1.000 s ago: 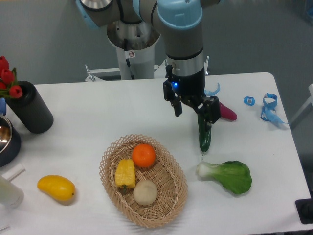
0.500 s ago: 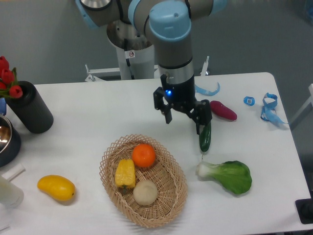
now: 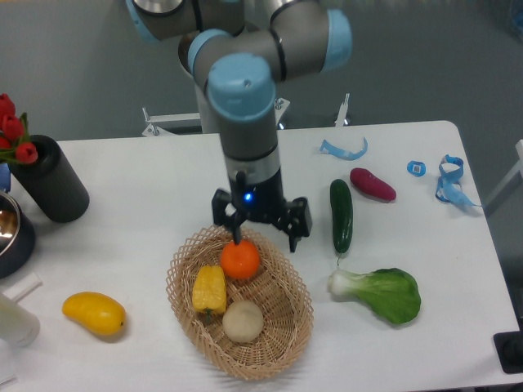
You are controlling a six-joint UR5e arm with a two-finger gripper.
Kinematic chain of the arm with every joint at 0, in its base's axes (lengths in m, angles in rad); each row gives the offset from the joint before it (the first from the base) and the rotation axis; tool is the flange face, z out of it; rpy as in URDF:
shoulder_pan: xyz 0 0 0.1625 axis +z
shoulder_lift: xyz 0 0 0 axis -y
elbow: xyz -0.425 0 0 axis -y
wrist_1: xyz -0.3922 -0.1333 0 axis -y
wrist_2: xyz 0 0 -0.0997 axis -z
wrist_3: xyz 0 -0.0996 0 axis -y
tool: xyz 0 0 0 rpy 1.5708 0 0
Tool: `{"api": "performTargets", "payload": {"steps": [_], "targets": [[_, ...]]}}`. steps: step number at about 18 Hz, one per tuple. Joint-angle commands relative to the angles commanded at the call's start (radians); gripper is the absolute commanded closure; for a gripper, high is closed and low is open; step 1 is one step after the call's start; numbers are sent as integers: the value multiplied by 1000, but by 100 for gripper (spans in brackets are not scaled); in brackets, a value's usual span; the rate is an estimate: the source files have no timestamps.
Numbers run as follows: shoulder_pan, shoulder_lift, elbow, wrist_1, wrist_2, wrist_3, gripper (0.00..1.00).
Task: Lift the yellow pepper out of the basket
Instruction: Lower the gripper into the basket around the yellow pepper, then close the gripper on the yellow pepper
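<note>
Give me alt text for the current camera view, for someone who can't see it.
A robot arm's open gripper hovers over the far end of a wicker basket holding a yellow pepper, an orange and a pale round item. On the white table around it lie a mango, cucumber and bok choy.

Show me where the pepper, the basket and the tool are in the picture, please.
pepper [image 3: 209, 287], fixed camera view, middle of its yellow body.
basket [image 3: 288, 325], fixed camera view, woven wall on its right side.
tool [image 3: 265, 234], fixed camera view, midway between its two fingertips, above the basket's far rim.
</note>
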Motion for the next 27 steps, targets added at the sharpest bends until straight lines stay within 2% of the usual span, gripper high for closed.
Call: {"api": "performTargets", "payload": {"steps": [16, 27], "targets": [[-84, -115, -34, 54, -37, -54, 0], [-83, -121, -61, 55, -37, -45, 0]]}}
